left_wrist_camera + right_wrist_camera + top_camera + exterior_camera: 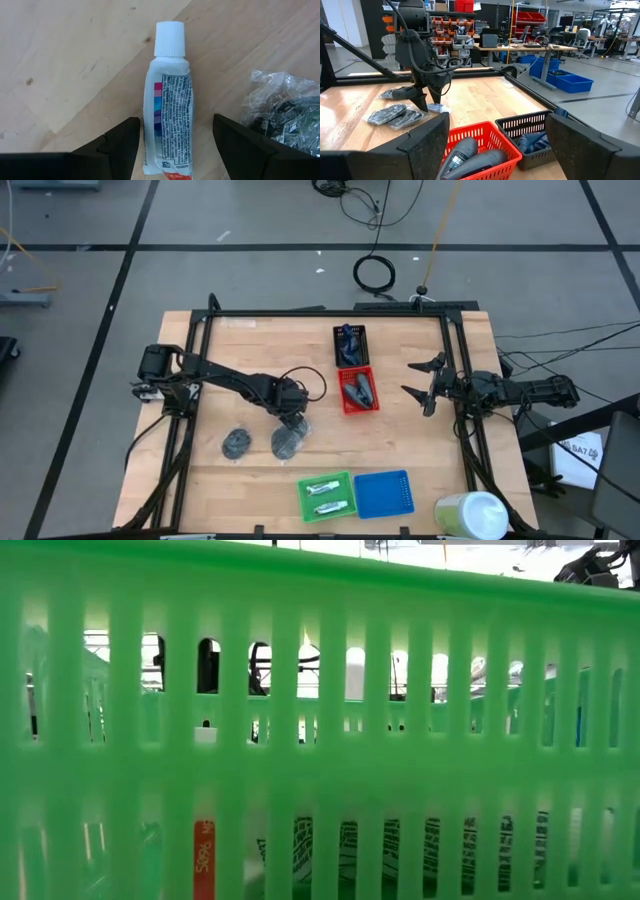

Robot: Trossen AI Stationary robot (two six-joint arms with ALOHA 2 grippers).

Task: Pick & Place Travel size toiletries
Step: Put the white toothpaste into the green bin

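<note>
Directly beneath the left pincer (172, 145) a thin white plastic tube with a white screw cap and printed label (167, 115) is seen lying flat on the pale wooden table (65, 65), near the table's middle and just beside a round dark pad in crinkled clear wrap (280, 107). Its long axis runs straight ahead between the two spread, empty fingers, cap pointing away from the wrist, so a closing squeeze would be taken across its narrow width. The right pincer (425, 385) is held released and empty by the table's right edge, well apart from the tube.
</note>
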